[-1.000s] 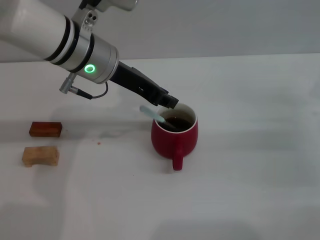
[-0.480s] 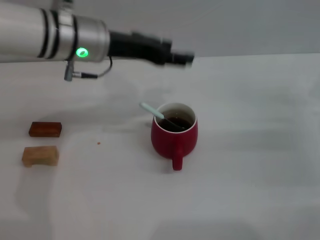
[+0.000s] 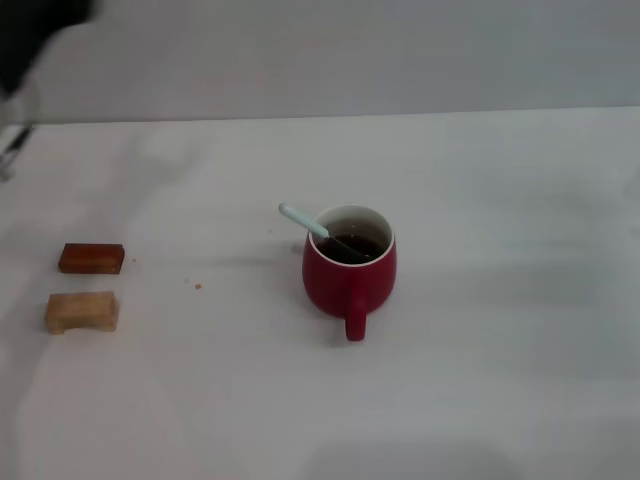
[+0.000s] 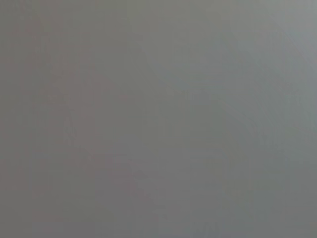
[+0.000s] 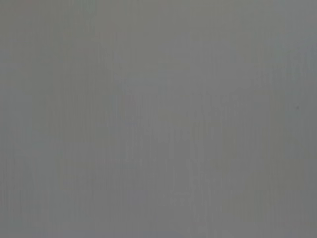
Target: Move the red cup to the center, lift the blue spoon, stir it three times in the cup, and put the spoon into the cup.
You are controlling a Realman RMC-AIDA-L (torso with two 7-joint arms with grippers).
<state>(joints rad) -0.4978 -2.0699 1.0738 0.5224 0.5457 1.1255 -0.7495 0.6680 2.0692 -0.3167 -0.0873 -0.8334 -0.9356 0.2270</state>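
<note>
The red cup (image 3: 349,272) stands upright near the middle of the white table, its handle toward me and dark liquid inside. The blue spoon (image 3: 304,223) rests in the cup, bowl in the liquid, pale-blue handle leaning out over the far-left rim. Only a dark blurred part of my left arm (image 3: 30,35) shows at the top left corner of the head view, far from the cup; its gripper is out of view. My right gripper is out of view. Both wrist views show only plain grey.
A dark brown block (image 3: 91,258) and a tan block (image 3: 81,311) lie at the left of the table (image 3: 500,350). A small crumb (image 3: 197,286) lies between them and the cup.
My left arm has let go of the spoon at the cup, risen, and swung back to the far upper left, almost out of the head view. The spoon stays in the cup.
</note>
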